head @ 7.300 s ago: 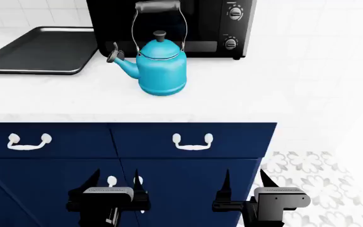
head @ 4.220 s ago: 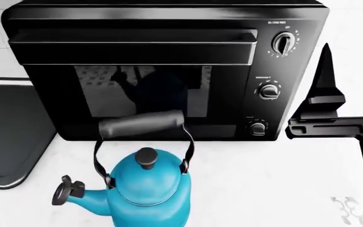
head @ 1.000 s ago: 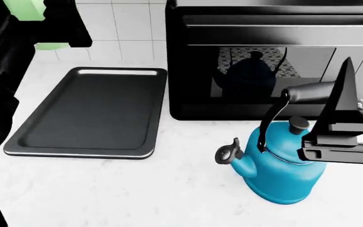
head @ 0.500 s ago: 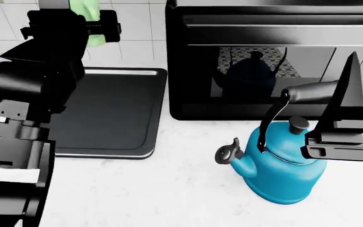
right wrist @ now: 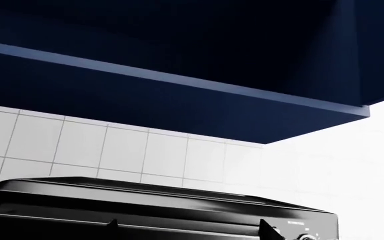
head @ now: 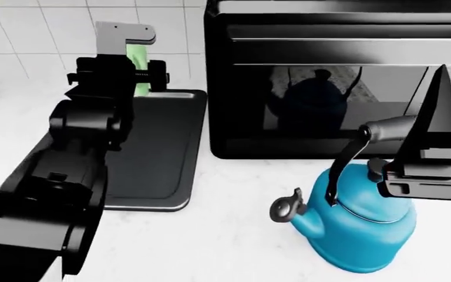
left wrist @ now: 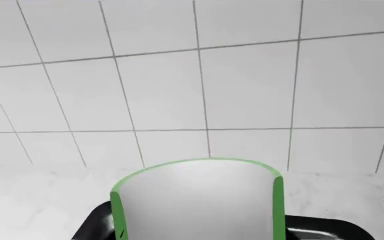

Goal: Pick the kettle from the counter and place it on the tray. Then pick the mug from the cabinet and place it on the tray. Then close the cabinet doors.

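Observation:
My left gripper (head: pixel 138 75) is shut on the pale green mug (head: pixel 140 64) and holds it upright just above the far end of the dark grey tray (head: pixel 162 158). In the left wrist view the mug (left wrist: pixel 199 200) fills the bottom, with the tray's rim (left wrist: pixel 93 227) under it. The blue kettle (head: pixel 363 232) stands on the white counter (head: pixel 209 247), in front of the oven and right of the tray. My right gripper is open and empty, with one finger (head: pixel 436 123) upright just right of the kettle's handle (head: pixel 386 130). Its fingertips (right wrist: pixel 112 223) stand wide apart.
A black toaster oven (head: pixel 327 76) stands against the white tiled wall (head: pixel 30 35), right of the tray and behind the kettle. The right wrist view shows its top (right wrist: pixel 145 207) and the dark blue underside of an upper cabinet (right wrist: pixel 178 75).
My left arm has carried the mug rightward and down, from the upper left to just above the tray's far end. The kettle and the right gripper have stayed put.

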`<state>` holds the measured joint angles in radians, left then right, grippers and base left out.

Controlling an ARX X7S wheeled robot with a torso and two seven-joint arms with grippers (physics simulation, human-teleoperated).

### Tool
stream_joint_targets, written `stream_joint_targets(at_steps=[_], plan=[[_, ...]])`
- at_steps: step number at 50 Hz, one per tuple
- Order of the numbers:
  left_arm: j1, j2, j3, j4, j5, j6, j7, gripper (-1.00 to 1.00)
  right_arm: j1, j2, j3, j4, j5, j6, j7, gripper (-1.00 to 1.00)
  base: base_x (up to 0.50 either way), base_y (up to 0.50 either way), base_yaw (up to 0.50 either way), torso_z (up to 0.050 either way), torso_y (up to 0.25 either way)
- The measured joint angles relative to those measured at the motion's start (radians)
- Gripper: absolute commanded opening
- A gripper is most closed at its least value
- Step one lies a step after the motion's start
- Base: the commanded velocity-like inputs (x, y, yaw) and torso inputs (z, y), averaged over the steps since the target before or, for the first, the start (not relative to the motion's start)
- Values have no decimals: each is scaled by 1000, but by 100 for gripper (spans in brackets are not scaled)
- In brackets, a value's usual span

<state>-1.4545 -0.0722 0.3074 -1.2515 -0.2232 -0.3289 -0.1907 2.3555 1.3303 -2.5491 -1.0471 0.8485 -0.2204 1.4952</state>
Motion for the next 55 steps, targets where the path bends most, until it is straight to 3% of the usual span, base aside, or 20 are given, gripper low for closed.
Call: stream_joint_targets(at_steps=[27, 28, 49, 55], plan=[[57, 37, -119, -58, 139, 30, 47, -100, 0, -4, -44, 0, -44, -20, 32, 100, 37, 0, 0, 1, 1], [60, 37, -122, -58, 143, 30, 48, 100, 0, -4, -45, 0, -45, -20, 33, 100, 0, 0, 0, 0, 0], [46, 41, -187, -52, 162, 51, 82, 100, -1, -12, -67, 0, -55, -34, 49, 100, 0, 0, 0, 0, 0], [61, 30, -199, 154, 143, -56, 112, 100, -1, -15, -75, 0, -62, -41, 55, 100, 0, 0, 0, 0, 0]])
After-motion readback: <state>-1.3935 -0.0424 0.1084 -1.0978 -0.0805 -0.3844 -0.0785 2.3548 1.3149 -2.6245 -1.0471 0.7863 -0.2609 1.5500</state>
